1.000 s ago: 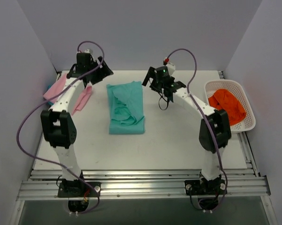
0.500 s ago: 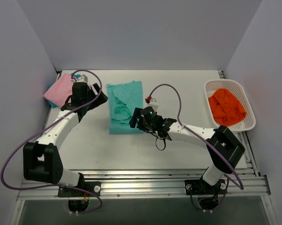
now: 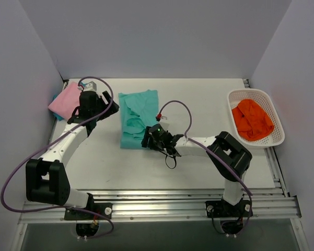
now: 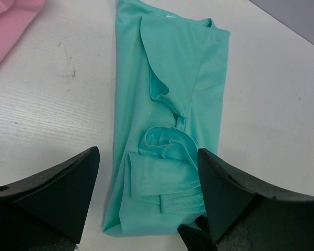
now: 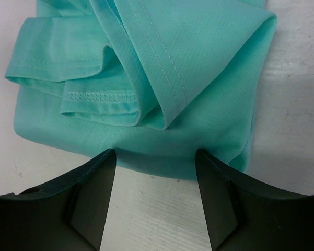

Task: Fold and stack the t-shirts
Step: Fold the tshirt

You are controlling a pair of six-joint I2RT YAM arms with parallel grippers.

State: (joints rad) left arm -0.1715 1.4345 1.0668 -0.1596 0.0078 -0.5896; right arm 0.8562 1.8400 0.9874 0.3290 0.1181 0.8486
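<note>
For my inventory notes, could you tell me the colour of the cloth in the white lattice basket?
The crumpled cloth is orange, clearest in the top external view.

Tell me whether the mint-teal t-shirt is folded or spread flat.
Folded: the mint-teal t-shirt lies as a narrow strip, its hems and sleeve doubled over on top.

The mint-teal t-shirt (image 5: pixel 209 78) is matt, finely knit cloth with stitched hems. The table (image 4: pixel 47 104) is matt white and lightly scuffed.

No readable text, label, brand or number shows anywhere — not on cloth, basket or arms.
</note>
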